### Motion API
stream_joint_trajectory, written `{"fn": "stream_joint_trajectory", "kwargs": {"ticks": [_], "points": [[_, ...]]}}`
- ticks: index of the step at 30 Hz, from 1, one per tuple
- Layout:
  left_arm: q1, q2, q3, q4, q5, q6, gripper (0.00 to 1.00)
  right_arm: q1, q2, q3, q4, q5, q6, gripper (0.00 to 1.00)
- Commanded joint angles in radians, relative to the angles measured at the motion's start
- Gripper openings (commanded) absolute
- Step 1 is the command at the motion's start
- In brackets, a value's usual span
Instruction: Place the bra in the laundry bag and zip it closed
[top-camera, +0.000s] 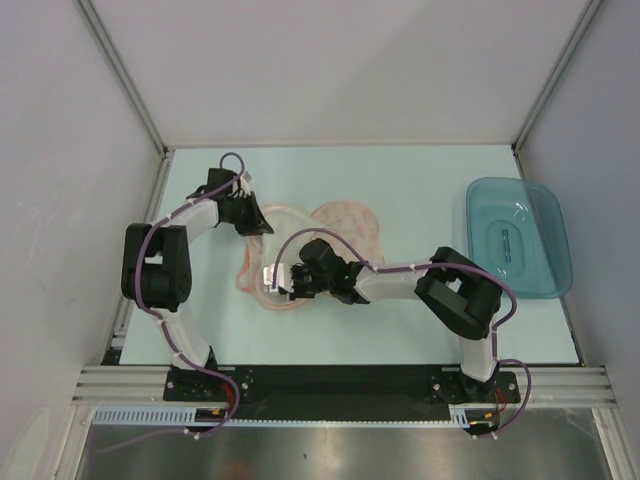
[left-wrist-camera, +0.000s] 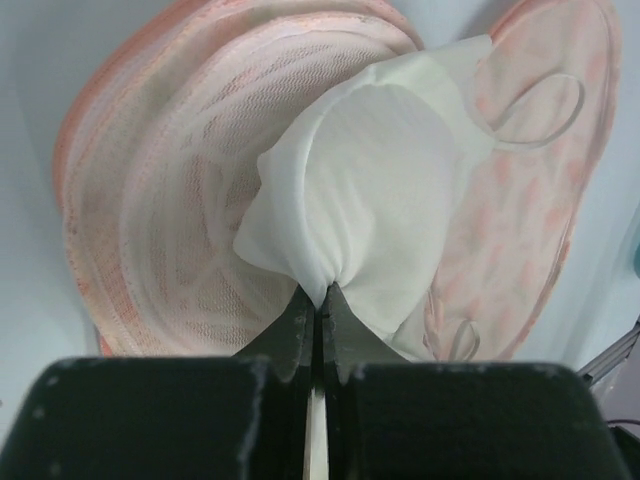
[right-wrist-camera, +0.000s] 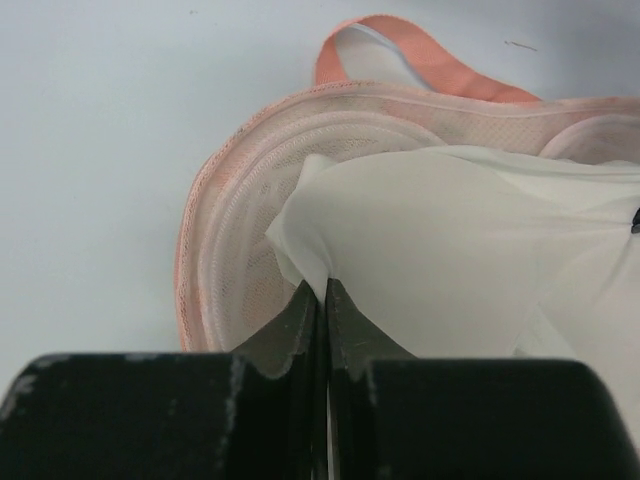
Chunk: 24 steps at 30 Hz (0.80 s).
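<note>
The peach-pink laundry bag (top-camera: 345, 222) lies open on the table, its two lobes spread apart. In the left wrist view its pale mesh lining (left-wrist-camera: 170, 230) faces up. The white bra (left-wrist-camera: 370, 190) lies over the open bag, a thin strap looping onto the right lobe. My left gripper (left-wrist-camera: 320, 292) is shut on a pinch of the bra's fabric. My right gripper (right-wrist-camera: 325, 285) is shut on another edge of the bra (right-wrist-camera: 450, 240), above the bag's mesh rim (right-wrist-camera: 230, 250). In the top view the grippers (top-camera: 250, 215) (top-camera: 285, 280) are apart over the bag's left lobe, with much of the bra visible between them.
A translucent teal plastic tray (top-camera: 518, 235) stands at the right side of the table. A pink fabric loop (right-wrist-camera: 420, 55) on the bag's edge lies on the table. Side walls and metal rails frame the table.
</note>
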<state>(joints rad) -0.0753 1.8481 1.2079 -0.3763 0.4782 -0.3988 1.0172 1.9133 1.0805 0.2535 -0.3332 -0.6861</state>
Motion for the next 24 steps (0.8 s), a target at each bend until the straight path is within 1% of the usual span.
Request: {"fn": "stream_joint_trajectory", "kwargs": {"ticks": [1, 2, 3, 5, 6, 8, 10, 11, 12, 13, 17, 19, 20, 21, 23, 24], "points": [[0.014, -0.016, 0.012, 0.008, -0.084, 0.025, 0.07, 0.014, 0.016, 0.036, -0.017, -0.009, 0.005, 0.12], [0.016, -0.029, 0.01, 0.01, -0.093, 0.022, 0.08, 0.014, 0.019, 0.038, -0.016, -0.004, 0.013, 0.15], [0.017, -0.035, 0.009, 0.013, -0.101, 0.02, 0.12, 0.014, 0.021, 0.041, -0.017, -0.001, 0.026, 0.2], [0.019, -0.041, 0.013, 0.011, -0.119, 0.021, 0.22, 0.012, 0.023, 0.05, -0.025, -0.003, 0.04, 0.27], [0.022, -0.043, 0.028, 0.001, -0.133, 0.026, 0.24, 0.012, 0.02, 0.05, -0.025, -0.004, 0.051, 0.37], [0.026, -0.052, 0.036, -0.016, -0.148, 0.028, 0.27, 0.011, 0.009, 0.045, -0.028, -0.009, 0.085, 0.48], [0.029, -0.081, 0.025, -0.012, -0.171, 0.029, 0.33, 0.009, -0.031, 0.026, -0.008, -0.004, 0.137, 0.57], [0.031, -0.089, 0.025, -0.024, -0.176, 0.029, 0.37, 0.006, -0.046, 0.001, 0.024, 0.012, 0.16, 0.66], [0.032, -0.099, 0.027, -0.03, -0.187, 0.031, 0.44, 0.004, -0.063, -0.007, 0.036, 0.037, 0.184, 0.68], [0.032, -0.128, 0.025, -0.032, -0.19, 0.032, 0.46, 0.001, -0.106, -0.008, 0.036, 0.066, 0.207, 0.69], [0.032, -0.219, 0.002, -0.042, -0.23, 0.04, 0.47, -0.041, -0.221, -0.046, 0.044, 0.141, 0.38, 0.73], [0.032, -0.25, -0.008, -0.047, -0.243, 0.048, 0.5, -0.064, -0.287, -0.07, 0.058, 0.161, 0.442, 0.75], [0.032, -0.271, -0.013, -0.041, -0.237, 0.052, 0.51, -0.087, -0.305, -0.079, 0.078, 0.192, 0.501, 0.79], [0.032, -0.273, -0.024, -0.032, -0.216, 0.064, 0.55, -0.101, -0.321, -0.103, 0.088, 0.206, 0.529, 0.8], [0.034, -0.25, -0.021, -0.036, -0.196, 0.074, 0.56, -0.132, -0.355, -0.114, 0.093, 0.224, 0.585, 0.82], [0.034, -0.239, -0.016, -0.039, -0.187, 0.078, 0.56, -0.162, -0.361, -0.12, 0.095, 0.23, 0.64, 0.83]]}}
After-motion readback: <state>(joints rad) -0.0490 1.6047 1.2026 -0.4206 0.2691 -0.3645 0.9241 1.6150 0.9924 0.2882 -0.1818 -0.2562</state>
